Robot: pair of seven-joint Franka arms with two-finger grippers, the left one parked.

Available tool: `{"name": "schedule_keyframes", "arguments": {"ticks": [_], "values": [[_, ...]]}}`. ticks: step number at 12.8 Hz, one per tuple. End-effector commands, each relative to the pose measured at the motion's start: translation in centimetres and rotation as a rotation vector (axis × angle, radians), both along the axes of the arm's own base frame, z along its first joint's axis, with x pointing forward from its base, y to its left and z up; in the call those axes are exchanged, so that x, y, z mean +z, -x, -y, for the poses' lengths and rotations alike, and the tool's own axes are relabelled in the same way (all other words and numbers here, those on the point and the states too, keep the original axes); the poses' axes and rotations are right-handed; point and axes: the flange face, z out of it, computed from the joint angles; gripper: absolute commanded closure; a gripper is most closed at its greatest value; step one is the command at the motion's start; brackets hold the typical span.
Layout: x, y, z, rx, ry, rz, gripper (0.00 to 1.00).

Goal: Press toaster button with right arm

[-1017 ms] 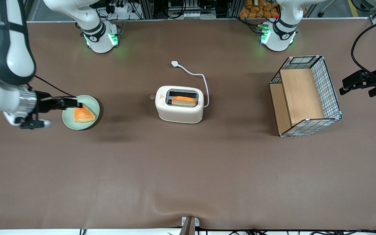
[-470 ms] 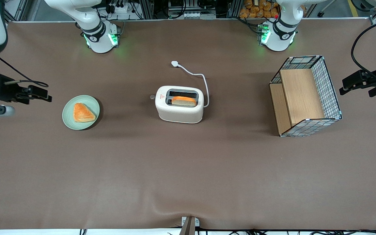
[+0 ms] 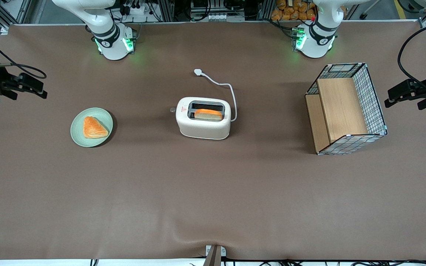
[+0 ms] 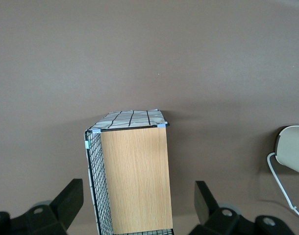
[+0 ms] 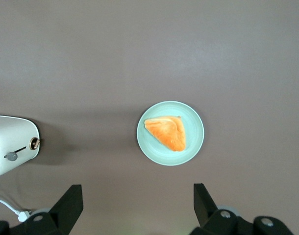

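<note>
My tool [image 3: 37,88] hung high over the working arm's end of the desk [image 3: 213,192], its fingers [image 5: 66,205] spread wide with nothing between them, well apart from the toaster [image 3: 203,118]. The toaster stood near the middle of the desk with a slice [image 3: 208,114] in the slot nearer the front camera, and its button [image 3: 172,109] jutted from the short end that faced the green plate [image 3: 77,137], which carried a triangular pastry [image 3: 94,128]. The basket [image 3: 346,109] sat toward the parked arm's end.
</note>
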Motion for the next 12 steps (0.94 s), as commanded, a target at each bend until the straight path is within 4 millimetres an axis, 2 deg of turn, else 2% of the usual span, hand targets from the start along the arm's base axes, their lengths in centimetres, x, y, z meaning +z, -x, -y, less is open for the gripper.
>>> {"name": "schedule_keyframes", "arguments": {"ticks": [1,4,7,8,12], "values": [[0.6,0.7,0.1,-0.074,0.029,-0.031,0.00],[3.2,1.0,0.1,-0.076,0.030,-0.032,0.00],[4.0,1.2,-0.1,-0.059,0.032,-0.033,0.00],[4.9,1.1,-0.2,-0.051,0.046,-0.015,0.00],[5.0,1.1,-0.3,-0.044,0.057,-0.015,0.00]]}}
